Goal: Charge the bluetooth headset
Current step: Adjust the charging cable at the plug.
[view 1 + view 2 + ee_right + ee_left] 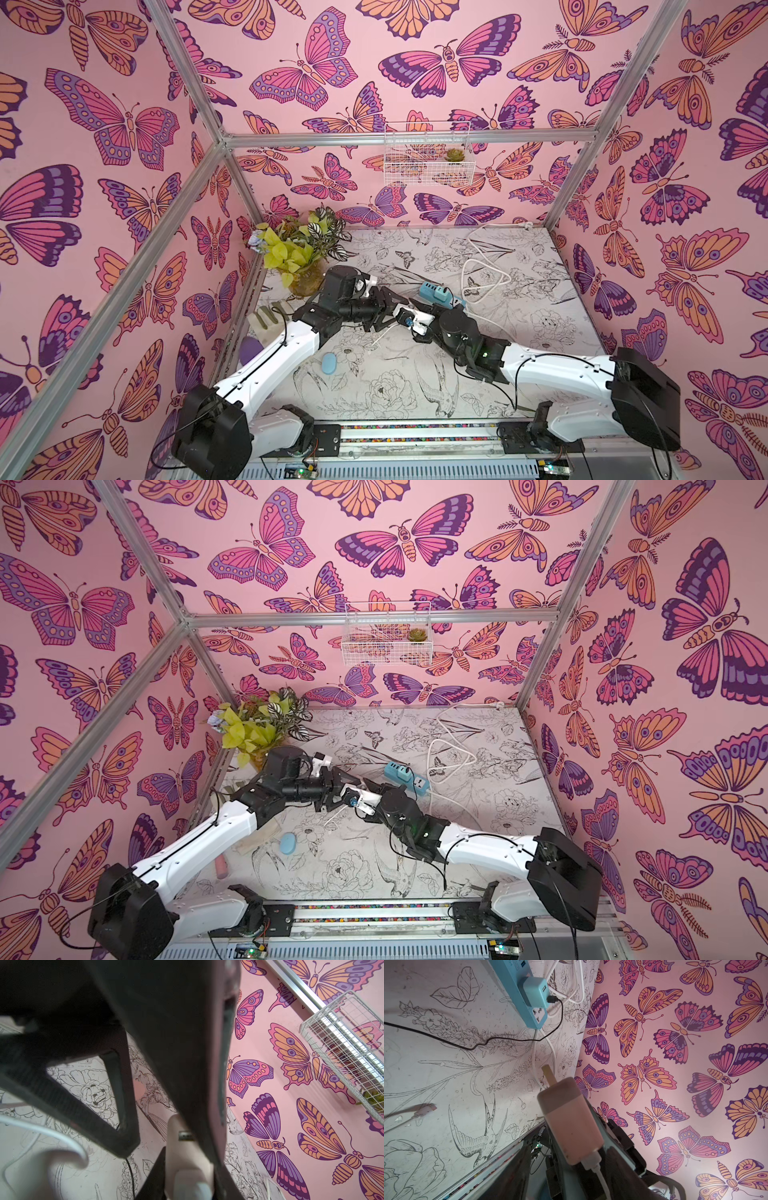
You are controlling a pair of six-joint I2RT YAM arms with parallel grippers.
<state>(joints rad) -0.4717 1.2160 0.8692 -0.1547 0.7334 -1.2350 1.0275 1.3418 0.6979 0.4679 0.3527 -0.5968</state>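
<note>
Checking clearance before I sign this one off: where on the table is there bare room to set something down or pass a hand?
Free: front of the table, between the blue case and right arm; back middle, between the plant and white cable. Crowded: mid-table, where the left arm meets the right beside the power strip.

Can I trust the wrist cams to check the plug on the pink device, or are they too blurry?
Left wrist: the pink device and its white plug are clear and evenly lit; the second white connector is smeared. Right wrist: dark out-of-focus hardware fills most of it, and the device is soft.
</note>
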